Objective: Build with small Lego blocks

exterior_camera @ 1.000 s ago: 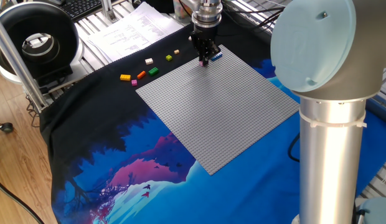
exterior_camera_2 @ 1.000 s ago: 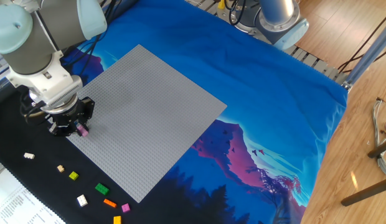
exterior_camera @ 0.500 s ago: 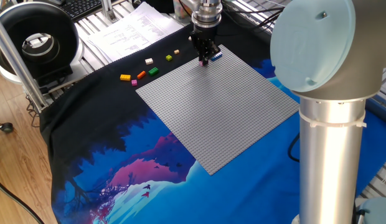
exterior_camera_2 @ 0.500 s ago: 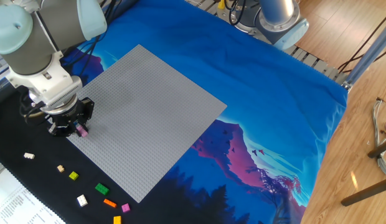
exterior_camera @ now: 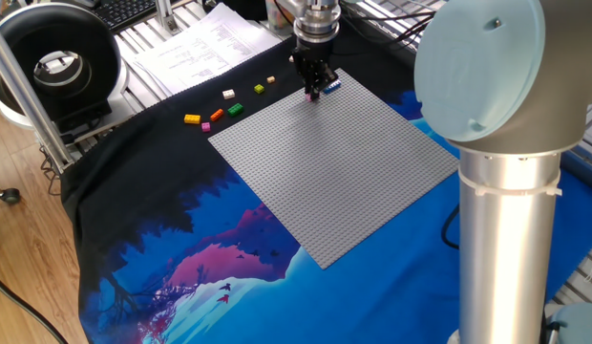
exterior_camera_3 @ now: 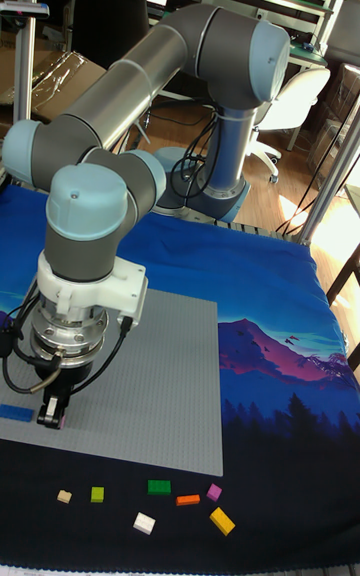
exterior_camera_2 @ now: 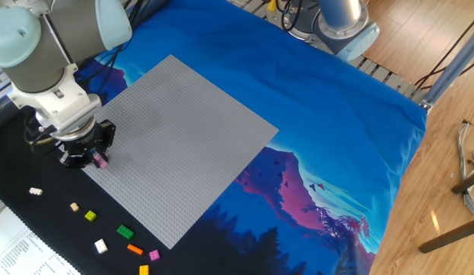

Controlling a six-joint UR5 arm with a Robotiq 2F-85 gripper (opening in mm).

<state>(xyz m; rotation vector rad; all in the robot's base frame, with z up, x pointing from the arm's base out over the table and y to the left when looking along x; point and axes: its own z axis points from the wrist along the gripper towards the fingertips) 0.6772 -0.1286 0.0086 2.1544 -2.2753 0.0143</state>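
In the tall fixed view, a blue brick [exterior_camera_3: 16,411] lies flat at the far left edge of the frame, on the grey baseplate [exterior_camera_3: 150,386]. Just right of it, in the lower left, the gripper [exterior_camera_3: 52,418] points straight down at the plate's near edge, its fingers closed on a pink brick [exterior_camera_3: 57,422] whose underside sits at or just above the studs; contact cannot be told.

Below the plate, on the dark cloth [exterior_camera_3: 280,526] along the bottom of the frame, loose bricks run left to right: a tan brick [exterior_camera_3: 64,497], a lime brick [exterior_camera_3: 97,494], a white brick [exterior_camera_3: 144,523], a dark green brick [exterior_camera_3: 158,487], an orange brick [exterior_camera_3: 188,500], a second pink brick [exterior_camera_3: 214,491] and a yellow brick [exterior_camera_3: 222,521]. All lie apart from each other and clear of the plate.

In the other fixed view, the gripper [exterior_camera_2: 95,158] stands at the left of the frame over the plate's left corner.
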